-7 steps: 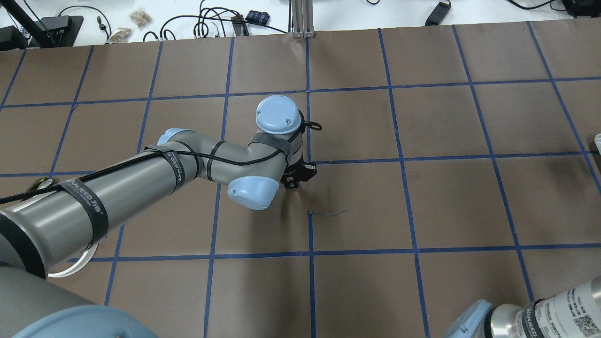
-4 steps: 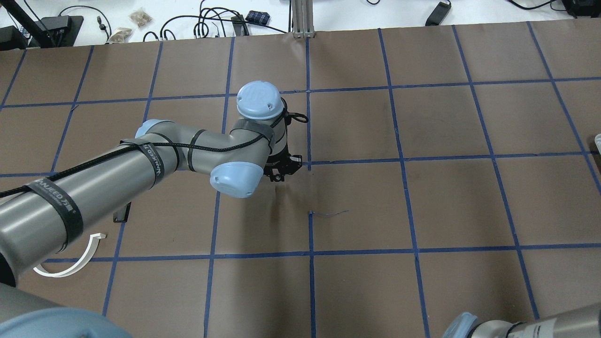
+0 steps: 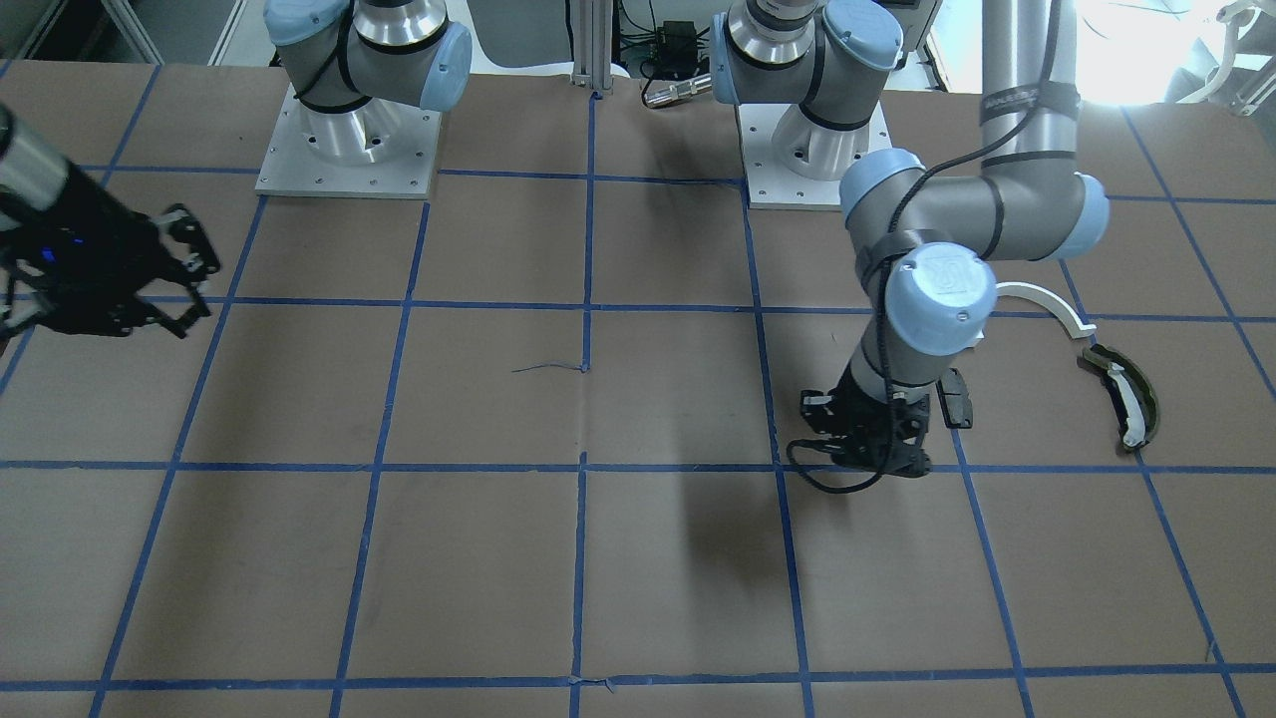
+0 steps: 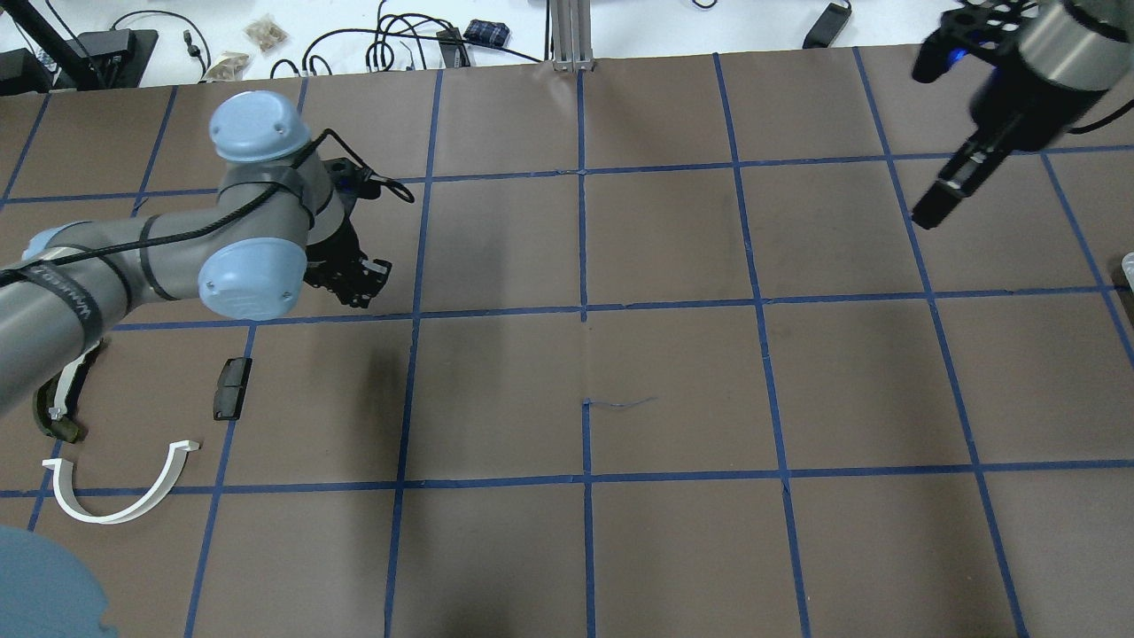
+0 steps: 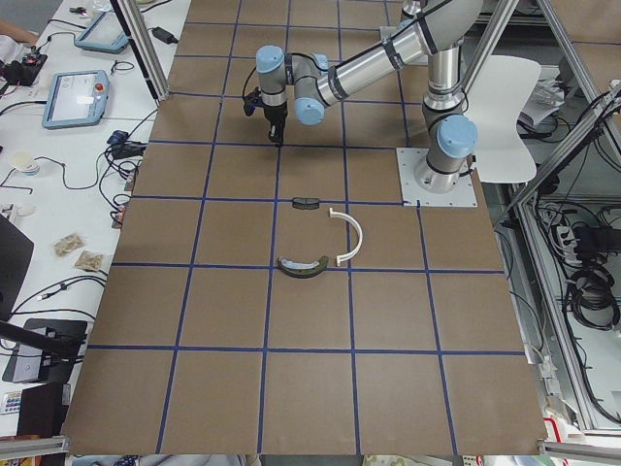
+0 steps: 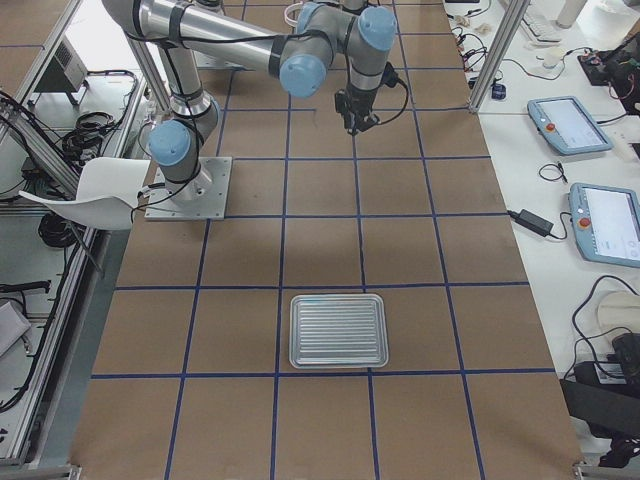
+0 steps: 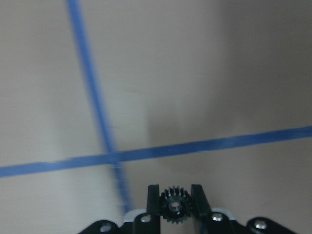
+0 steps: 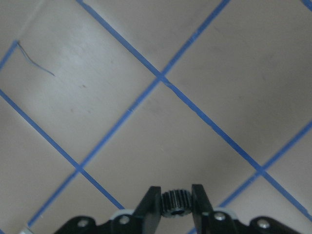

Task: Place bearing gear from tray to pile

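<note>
The left tool [image 7: 175, 191] is closed on a small black toothed bearing gear [image 7: 174, 207]. The wrist view shows the gear pinched between the two fingertips with its flat face toward the camera, and nothing else in the grip. Tool and gear hang over the brown tabletop [image 4: 673, 390], which is taped with a blue grid. They are near the small black pad [image 4: 232, 388] but not touching it, a little to the pad's right by the robot's reckoning and farther from the robot.

The rest of the pile lies on the pad's other side. An olive curved shoe [image 3: 1134, 399] with a white strip sits toward the robot's left. A white half-ring arc [image 3: 1057, 299] lies near the shoe, closer to the robot than the pad. The three parts lie apart from one another.

The right tool [image 8: 175, 191] is closed on a second bearing gear [image 8: 175, 201], toothed rim toward its camera. It is raised well apart from the pad, across the tabletop on the robot's right, toward the far edge.

A second ago the left tool was over the middle of the tabletop, well apart from the pad, and its arm covered most of the pile. It has since swung toward the pad — pad and arc now show in full from overhead. The right tool was outside that view then, and now it is in it.
</note>
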